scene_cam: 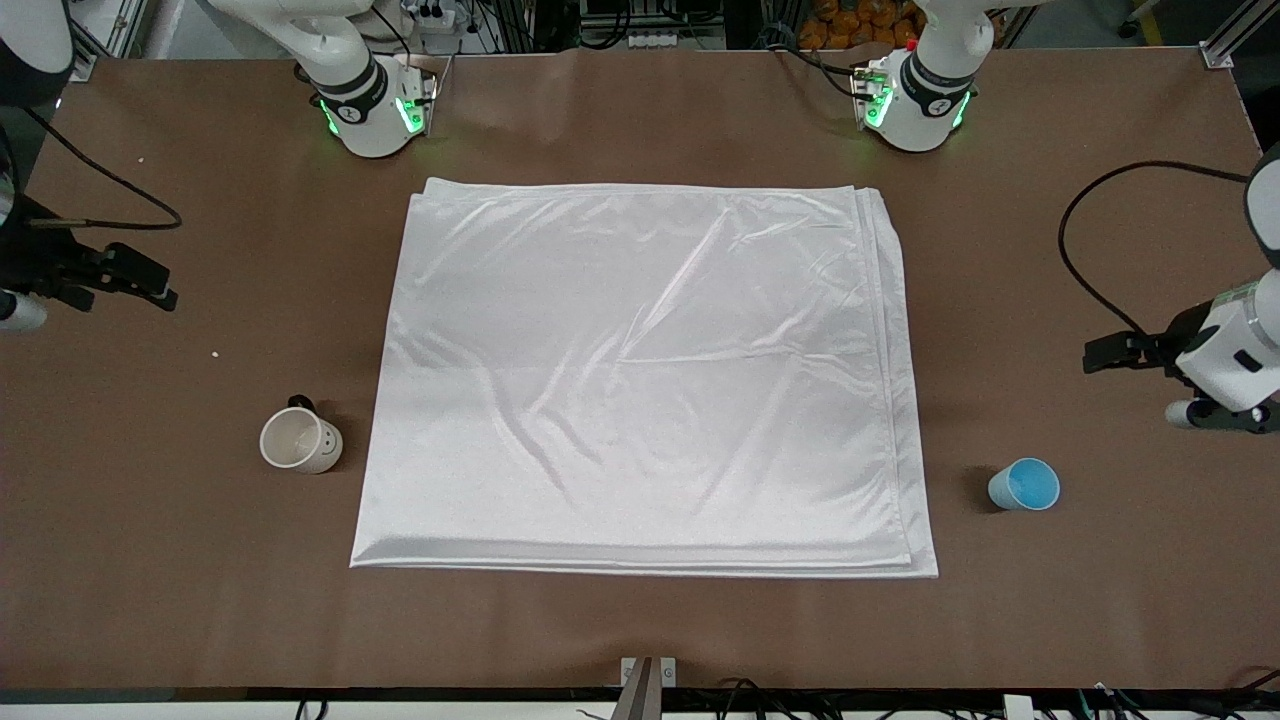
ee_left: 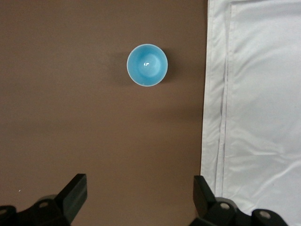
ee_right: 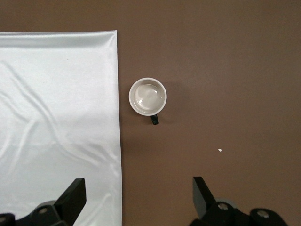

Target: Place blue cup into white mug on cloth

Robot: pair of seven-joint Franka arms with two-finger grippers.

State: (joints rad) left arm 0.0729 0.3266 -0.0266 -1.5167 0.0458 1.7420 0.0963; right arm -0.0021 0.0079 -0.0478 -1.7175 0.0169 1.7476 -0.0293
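The blue cup [scene_cam: 1025, 485] stands upright on the bare brown table beside the cloth [scene_cam: 640, 380], toward the left arm's end; it also shows in the left wrist view [ee_left: 147, 65]. The white mug [scene_cam: 298, 440] stands upright and empty on the bare table beside the cloth, toward the right arm's end; the right wrist view [ee_right: 147, 96] shows it too. My left gripper [scene_cam: 1110, 352] [ee_left: 139, 193] is open and empty, up over bare table by the cloth's edge [ee_left: 263, 117]. My right gripper [scene_cam: 140, 280] [ee_right: 139, 193] is open and empty, up over the cloth's edge [ee_right: 56, 117].
The arm bases [scene_cam: 375, 110] [scene_cam: 915, 105] stand along the table's edge farthest from the front camera. A black cable [scene_cam: 1085, 240] loops by the left arm. A white crumb [scene_cam: 214, 354] [ee_right: 219, 150] lies near the mug. A metal bracket [scene_cam: 647, 680] sits at the near edge.
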